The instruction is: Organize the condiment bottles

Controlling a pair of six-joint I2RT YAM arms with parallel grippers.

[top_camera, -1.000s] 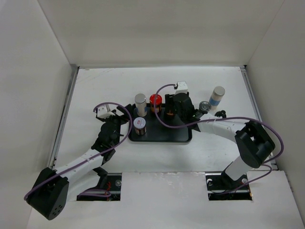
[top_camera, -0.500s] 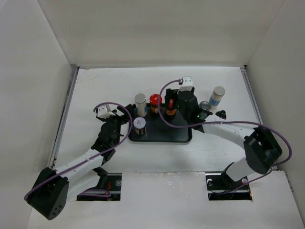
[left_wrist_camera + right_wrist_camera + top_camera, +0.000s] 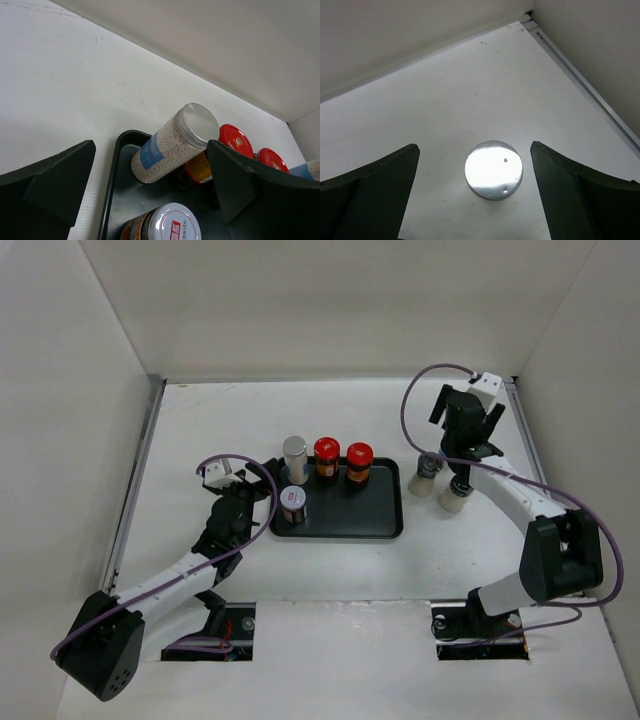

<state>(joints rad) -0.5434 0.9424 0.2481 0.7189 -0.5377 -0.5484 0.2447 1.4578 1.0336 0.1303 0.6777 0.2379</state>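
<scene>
Standing on the black tray [image 3: 378, 522] at mid-table are four of the condiment bottles. Along the far edge we've got a pale grey-capped jar [image 3: 294, 457], then the left red-capped jar [image 3: 326, 454] and the right red-capped jar [image 3: 358, 460] side by side. A short silver-lidded jar [image 3: 293, 502] sits at the near left corner.

Off the tray to the right, a small dark-lidded jar [image 3: 428, 471] is on the white table [image 3: 200, 420] just beside the tray's edge. Next to it is a pale jar [image 3: 454, 500], partly hidden under the right arm.

The right gripper [image 3: 466, 445] hangs above those two, fingers spread wide, gripping nothing. Its wrist camera looks straight down on a round silver lid [image 3: 493, 170] sitting between the fingers, clear of both. I can't tell which jar it tops.

Over on the left, the left gripper [image 3: 254, 496] hovers at the tray's left edge, fingers wide apart and empty. In its own view the grey-capped jar lines up between them, untouched.
</scene>
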